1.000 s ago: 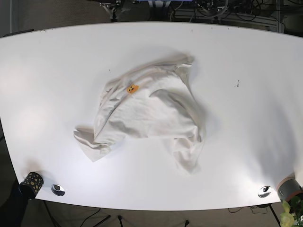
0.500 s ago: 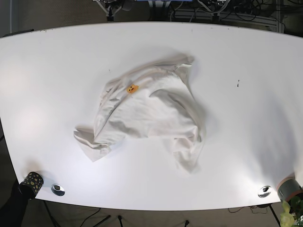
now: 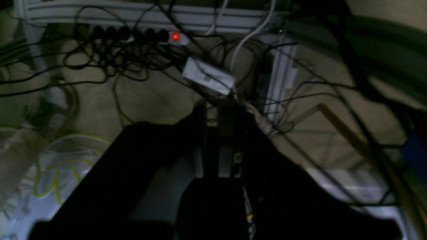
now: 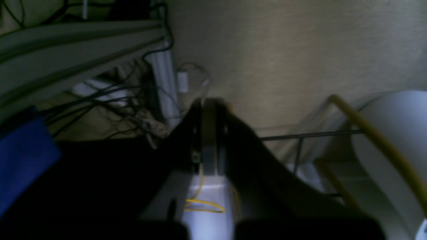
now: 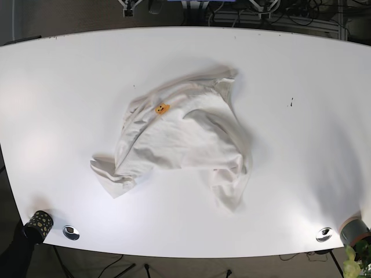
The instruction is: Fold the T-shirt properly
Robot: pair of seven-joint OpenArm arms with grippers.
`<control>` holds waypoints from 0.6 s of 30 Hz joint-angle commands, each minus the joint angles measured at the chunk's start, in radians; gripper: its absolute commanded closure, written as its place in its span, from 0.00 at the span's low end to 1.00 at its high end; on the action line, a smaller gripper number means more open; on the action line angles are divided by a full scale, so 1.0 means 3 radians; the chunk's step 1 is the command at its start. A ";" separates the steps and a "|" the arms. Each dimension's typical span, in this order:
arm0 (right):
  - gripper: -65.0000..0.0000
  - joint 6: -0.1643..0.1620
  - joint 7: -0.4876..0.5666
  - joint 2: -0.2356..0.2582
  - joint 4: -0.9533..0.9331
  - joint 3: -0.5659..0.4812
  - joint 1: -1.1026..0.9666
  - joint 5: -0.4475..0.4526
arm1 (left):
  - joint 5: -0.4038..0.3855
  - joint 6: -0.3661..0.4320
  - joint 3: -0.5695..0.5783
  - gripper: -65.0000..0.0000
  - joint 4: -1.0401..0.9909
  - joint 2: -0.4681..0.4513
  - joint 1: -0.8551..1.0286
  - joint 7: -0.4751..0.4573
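Note:
A white T-shirt (image 5: 184, 136) lies crumpled in the middle of the white table (image 5: 58, 87), with a small orange tag (image 5: 162, 108) near its collar. One sleeve bunches at the front left (image 5: 110, 171), and a flap trails toward the front (image 5: 229, 188). Both arms are pulled back behind the table's far edge, well away from the shirt. The left wrist view shows my left gripper (image 3: 220, 111) with its dark fingers together, over floor and cables. My right gripper (image 4: 208, 103) also looks shut and holds nothing. The shirt shows in neither wrist view.
A dark speckled cup (image 5: 39, 223) stands at the front left corner, with a metal disc (image 5: 71, 232) beside it. Another disc (image 5: 324, 234), a grey cup (image 5: 352, 230) and a plant sit at the front right. A power strip (image 3: 133, 33) and tangled cables lie behind the table.
The arm parts seen at the table's far edge have drawn further back, almost out of the base view. The T-shirt has not moved.

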 commanded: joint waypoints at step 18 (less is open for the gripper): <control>1.00 0.0380 -0.0122 -0.0130 0.1311 0.0001 -0.0927 0.0008 | -0.0010 0.0017 -0.0141 0.93 0.1962 -0.0276 0.1440 -0.0004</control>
